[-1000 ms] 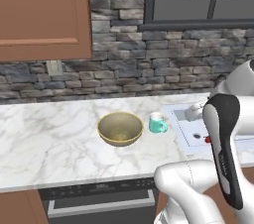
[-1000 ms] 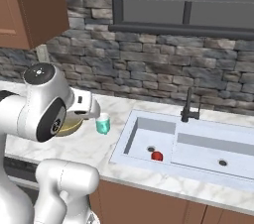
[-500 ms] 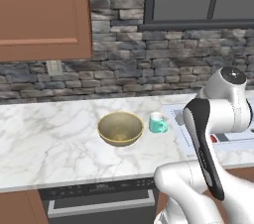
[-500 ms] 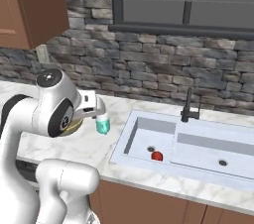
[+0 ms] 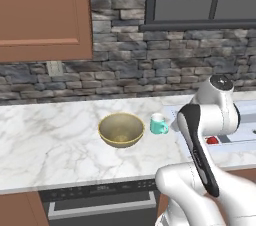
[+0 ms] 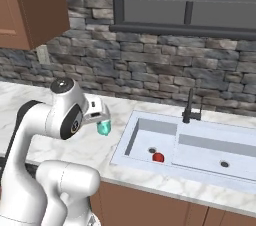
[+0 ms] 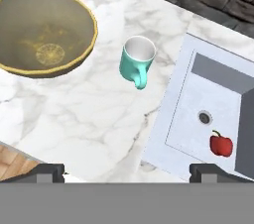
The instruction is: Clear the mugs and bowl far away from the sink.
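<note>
The left base view looks forward and down from behind the arm, taking in the marble counter (image 5: 45,130), the bowl (image 5: 120,129) and the teal mug (image 5: 158,124). The right base view faces the same wall from the other side, nearer the sink (image 6: 200,145). The hand view looks steeply down from close above; all three share mug and sink edge.

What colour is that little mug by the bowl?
Teal mug, white inside; clearest in the hand view.

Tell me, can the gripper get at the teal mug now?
Probably yes: the gripper is open above the counter, the teal mug stands upright, apart from the bowl and the sink.
</note>
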You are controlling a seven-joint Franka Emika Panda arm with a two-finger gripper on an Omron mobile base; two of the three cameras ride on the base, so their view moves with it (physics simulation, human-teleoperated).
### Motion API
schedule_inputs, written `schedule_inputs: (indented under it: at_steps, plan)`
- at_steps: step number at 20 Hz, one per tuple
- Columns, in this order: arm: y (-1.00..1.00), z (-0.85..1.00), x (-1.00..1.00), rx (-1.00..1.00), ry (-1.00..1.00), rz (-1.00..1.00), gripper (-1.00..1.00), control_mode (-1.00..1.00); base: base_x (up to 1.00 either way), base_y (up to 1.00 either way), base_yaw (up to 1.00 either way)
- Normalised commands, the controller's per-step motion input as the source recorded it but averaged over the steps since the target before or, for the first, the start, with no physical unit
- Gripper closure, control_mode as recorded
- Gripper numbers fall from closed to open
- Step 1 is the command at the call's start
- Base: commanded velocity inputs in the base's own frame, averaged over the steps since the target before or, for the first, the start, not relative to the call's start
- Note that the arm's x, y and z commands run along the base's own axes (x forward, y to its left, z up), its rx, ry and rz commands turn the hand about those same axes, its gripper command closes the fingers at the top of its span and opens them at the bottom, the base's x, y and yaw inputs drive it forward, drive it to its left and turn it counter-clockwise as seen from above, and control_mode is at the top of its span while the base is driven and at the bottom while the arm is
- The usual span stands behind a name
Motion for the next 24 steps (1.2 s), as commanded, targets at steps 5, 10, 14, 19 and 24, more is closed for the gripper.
schedule_inputs:
  at_steps: [5, 10, 14, 19, 24]
  plan:
    - [0.0, -0.35, 0.36, 0.0, 0.08, 0.03, -1.0, -1.0, 0.0, 0.0, 0.0]
    - [0.0, -0.33, 0.42, 0.0, 0.1, 0.0, -1.0, -1.0, 0.0, 0.0, 0.0]
    - [0.0, -0.27, 0.46, 0.0, 0.08, 0.01, -1.0, -1.0, 0.0, 0.0, 0.0]
    - [0.0, -0.25, 0.5, 0.01, 0.05, 0.04, -1.0, -1.0, 0.0, 0.0, 0.0]
    - [0.0, -0.37, 0.43, 0.03, 0.04, 0.05, -1.0, -1.0, 0.0, 0.0, 0.0]
